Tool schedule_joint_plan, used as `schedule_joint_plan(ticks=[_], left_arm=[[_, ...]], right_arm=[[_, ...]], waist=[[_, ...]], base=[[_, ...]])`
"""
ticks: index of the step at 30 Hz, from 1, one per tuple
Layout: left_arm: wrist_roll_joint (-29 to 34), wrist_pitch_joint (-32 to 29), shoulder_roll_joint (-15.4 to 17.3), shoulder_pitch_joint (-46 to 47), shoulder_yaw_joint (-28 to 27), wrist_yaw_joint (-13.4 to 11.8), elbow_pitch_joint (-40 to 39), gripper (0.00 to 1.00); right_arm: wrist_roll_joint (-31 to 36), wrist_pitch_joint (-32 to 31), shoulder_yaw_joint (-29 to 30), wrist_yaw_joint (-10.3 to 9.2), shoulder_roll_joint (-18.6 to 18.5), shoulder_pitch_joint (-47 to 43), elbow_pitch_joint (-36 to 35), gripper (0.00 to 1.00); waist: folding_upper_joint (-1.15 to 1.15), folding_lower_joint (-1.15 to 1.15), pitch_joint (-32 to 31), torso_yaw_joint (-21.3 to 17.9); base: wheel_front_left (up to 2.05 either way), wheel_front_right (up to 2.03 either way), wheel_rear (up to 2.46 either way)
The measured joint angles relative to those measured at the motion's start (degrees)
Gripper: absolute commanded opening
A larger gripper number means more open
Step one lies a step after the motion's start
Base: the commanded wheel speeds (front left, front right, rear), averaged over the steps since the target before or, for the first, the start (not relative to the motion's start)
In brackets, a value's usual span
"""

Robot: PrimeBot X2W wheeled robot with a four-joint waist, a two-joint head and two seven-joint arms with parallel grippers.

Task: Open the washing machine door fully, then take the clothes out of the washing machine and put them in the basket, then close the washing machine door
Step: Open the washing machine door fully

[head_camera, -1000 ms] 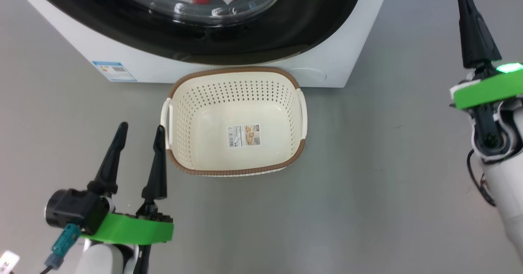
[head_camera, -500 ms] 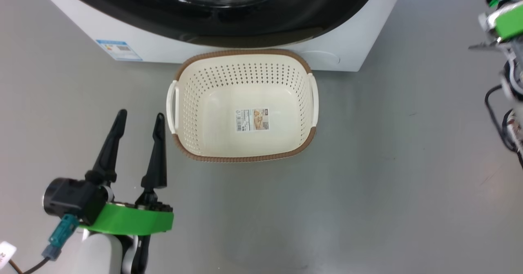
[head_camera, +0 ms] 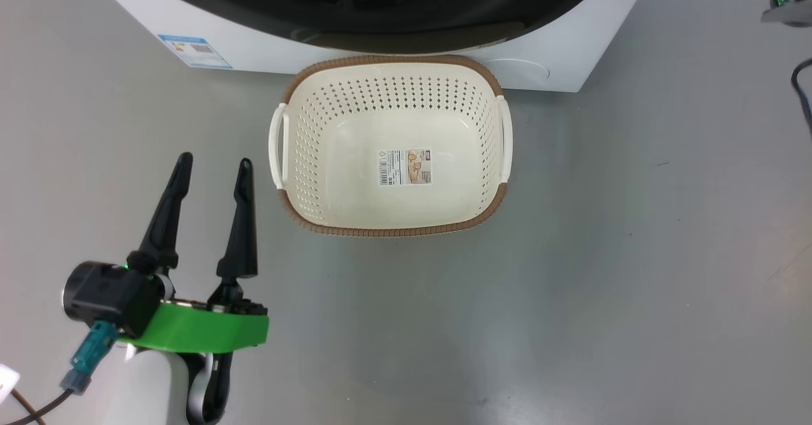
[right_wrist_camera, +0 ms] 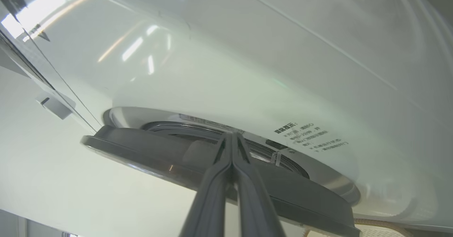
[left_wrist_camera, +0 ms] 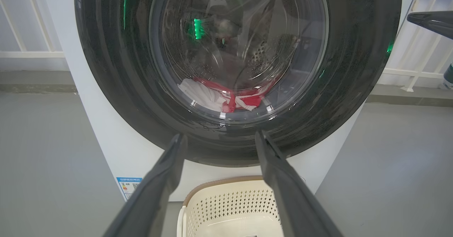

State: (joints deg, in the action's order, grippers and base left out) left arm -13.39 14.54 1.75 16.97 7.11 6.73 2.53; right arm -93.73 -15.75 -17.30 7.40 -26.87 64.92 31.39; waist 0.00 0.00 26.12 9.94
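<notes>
My right gripper (right_wrist_camera: 231, 135) had its fingers (right_wrist_camera: 212, 194) pressed together, tips at the washing machine door (right_wrist_camera: 141, 148) rim. My left gripper (head_camera: 214, 160) hung spread beside the basket (head_camera: 393, 229), which held just its paper label (head_camera: 406, 167). The clothes (left_wrist_camera: 226, 95) lay inside the washing machine (head_camera: 558, 57) drum.

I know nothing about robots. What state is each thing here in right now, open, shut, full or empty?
Door: unlatched and partly open.
Clothes: inside, behind the door's glass.
Basket: upright, empty.
Left gripper: open, holding nothing.
Right gripper: shut, tips at the door's edge.
</notes>
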Motion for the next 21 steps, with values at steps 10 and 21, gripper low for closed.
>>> schedule_joint_plan(ticks=[10, 21], left_arm=[[-0.92, 0.0, -0.01, 0.04, 0.66, -0.52, -0.04, 1.0], [-2.02, 0.0, -0.01, 0.23, 1.02, -1.02, -0.54, 1.0]], right_arm=[[-3.46, -9.62, 0.1, 0.0, 0.99, 4.89, 6.08, 0.0], [-2.47, -11.98, 0.12, 0.0, 1.43, 7.75, 7.4, 0.0]], waist=[[0.0, 0.0, 1.18, 1.1], [0.0, 0.0, 2.86, 2.81]], base=[[0.0, 0.0, 0.0], [0.0, 0.0, 0.0]])
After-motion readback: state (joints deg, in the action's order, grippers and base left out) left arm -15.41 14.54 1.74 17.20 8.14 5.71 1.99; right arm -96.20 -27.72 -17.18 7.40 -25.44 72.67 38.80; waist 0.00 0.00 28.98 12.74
